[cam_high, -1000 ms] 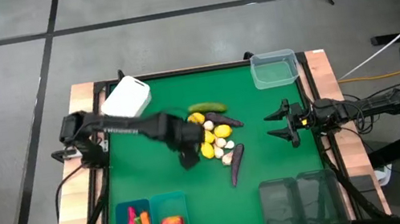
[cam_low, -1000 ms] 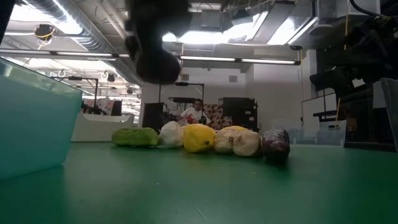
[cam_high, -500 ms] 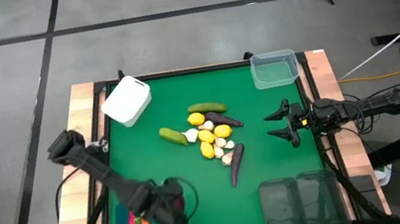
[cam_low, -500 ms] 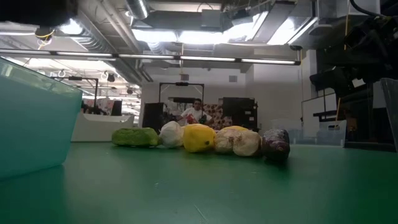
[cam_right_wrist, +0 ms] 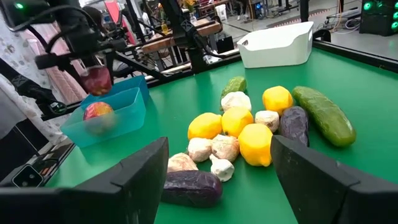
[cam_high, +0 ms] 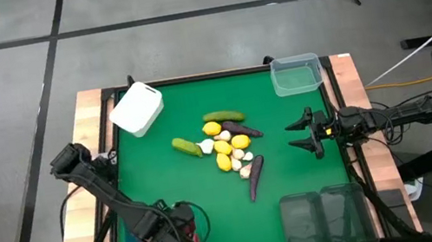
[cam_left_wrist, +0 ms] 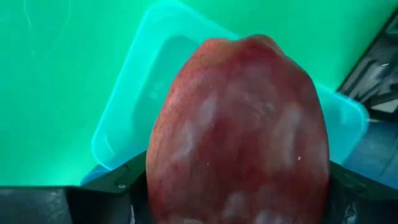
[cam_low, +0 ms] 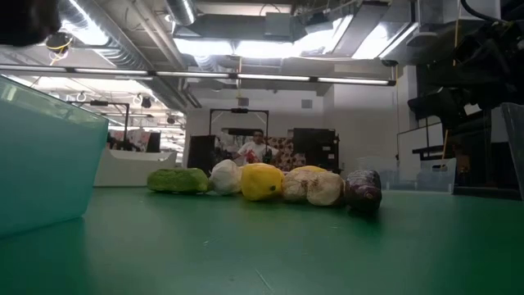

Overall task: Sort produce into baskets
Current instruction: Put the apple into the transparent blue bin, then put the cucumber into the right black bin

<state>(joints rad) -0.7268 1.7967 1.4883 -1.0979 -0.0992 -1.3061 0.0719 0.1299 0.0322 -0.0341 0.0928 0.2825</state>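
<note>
Teal bin point(cam_high: 182, 223) (mostly under left arm)

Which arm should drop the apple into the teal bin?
Left. Its tool already grips the red apple right above the teal bin at the table's near left. The right tool waits open and empty by the right edge, far from that bin.

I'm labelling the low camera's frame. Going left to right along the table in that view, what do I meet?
Teal bin → green cucumber → white garlic bulb → yellow lemon → pale garlic bulbs → dark purple eggplant.
</note>
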